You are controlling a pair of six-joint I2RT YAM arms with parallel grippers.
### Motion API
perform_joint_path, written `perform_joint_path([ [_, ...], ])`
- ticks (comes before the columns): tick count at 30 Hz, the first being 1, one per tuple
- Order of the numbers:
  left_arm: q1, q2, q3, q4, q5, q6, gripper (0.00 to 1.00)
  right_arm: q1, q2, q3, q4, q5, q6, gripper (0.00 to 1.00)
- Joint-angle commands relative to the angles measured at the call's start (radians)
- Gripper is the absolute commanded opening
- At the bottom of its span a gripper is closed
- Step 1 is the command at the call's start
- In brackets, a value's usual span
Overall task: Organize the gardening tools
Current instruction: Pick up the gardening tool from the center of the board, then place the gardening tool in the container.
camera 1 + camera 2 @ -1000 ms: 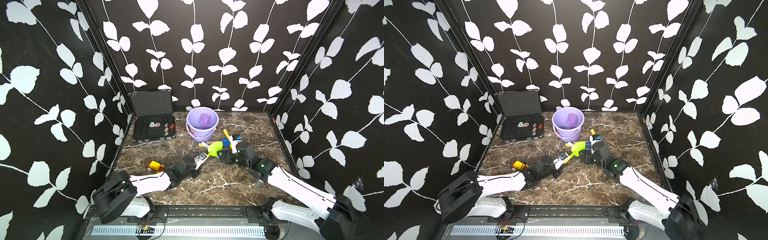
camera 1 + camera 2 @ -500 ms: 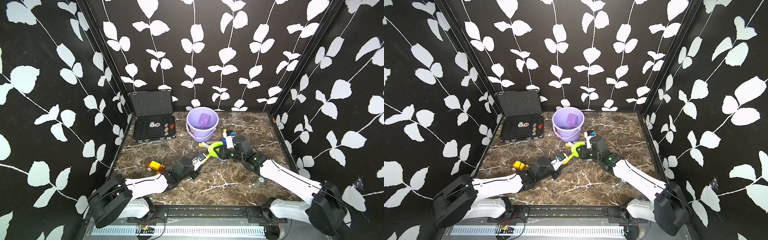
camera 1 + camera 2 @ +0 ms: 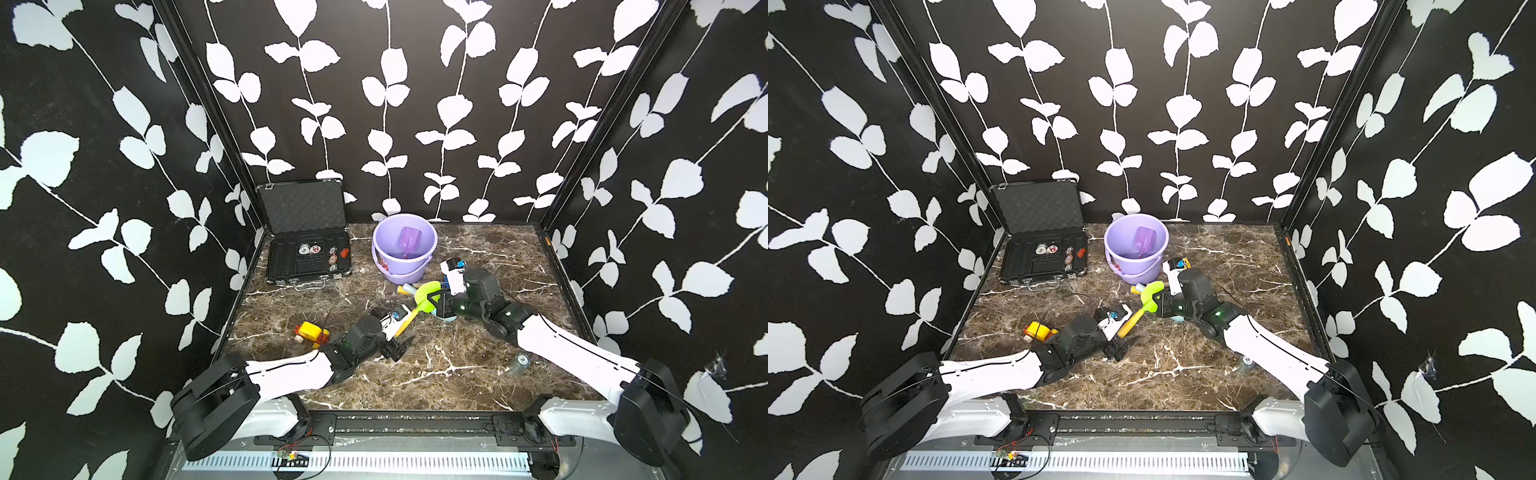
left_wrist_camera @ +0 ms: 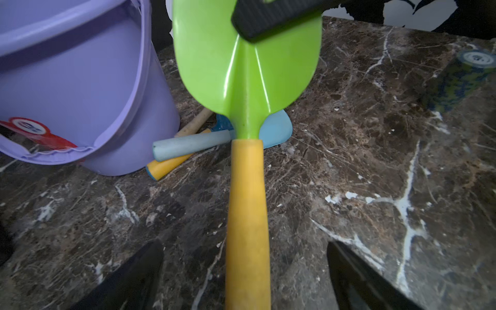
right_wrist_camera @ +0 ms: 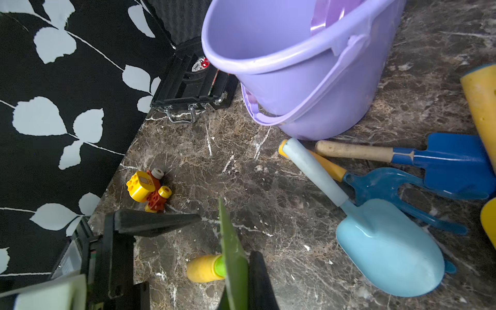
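Six garden tools, one bucket, one case, one toy vehicle.

We see a lime-green plastic spade with a yellow handle, raised and tilted, blade far-right. A purple plastic scoop stands inside the lavender bucket. Just near-right of the bucket lie a light-blue trowel, a blue rake, a wooden-handled blue spade and a yellow-handled tool, overlapping.

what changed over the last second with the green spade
The right gripper shut its jaws on the blade of the lime spade, and the left gripper opened, letting go of its yellow handle. The spade itself barely shifted. The lavender bucket, the tools beside it, the toy vehicle and the black case stayed put.
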State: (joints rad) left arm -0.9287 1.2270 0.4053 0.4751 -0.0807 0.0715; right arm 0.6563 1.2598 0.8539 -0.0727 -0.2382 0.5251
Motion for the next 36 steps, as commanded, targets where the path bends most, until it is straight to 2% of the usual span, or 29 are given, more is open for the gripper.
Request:
perform_joint_path([
  [1, -0.001, -0.051, -0.031, 0.045, -0.057, -0.031, 0.99, 0.003, -0.003, 0.063, -0.023, 0.032, -0.066, 0.0],
  [10, -0.001, -0.203, -0.119, 0.1, -0.214, -0.09, 0.99, 0.06, 0.005, 0.263, -0.224, 0.212, -0.209, 0.0],
  [24, -0.002, -0.636, -0.234, -0.029, -0.33, -0.126, 0.99, 0.08, 0.094, 0.616, -0.315, 0.408, -0.383, 0.0],
  [29, -0.002, -0.686, -0.247, -0.062, -0.342, -0.127, 0.99, 0.081, 0.168, 0.731, -0.288, 0.495, -0.457, 0.0],
  [36, -0.001, -0.668, -0.238, -0.059, -0.338, -0.121, 0.99, 0.08, 0.328, 0.925, -0.283, 0.599, -0.55, 0.0],
])
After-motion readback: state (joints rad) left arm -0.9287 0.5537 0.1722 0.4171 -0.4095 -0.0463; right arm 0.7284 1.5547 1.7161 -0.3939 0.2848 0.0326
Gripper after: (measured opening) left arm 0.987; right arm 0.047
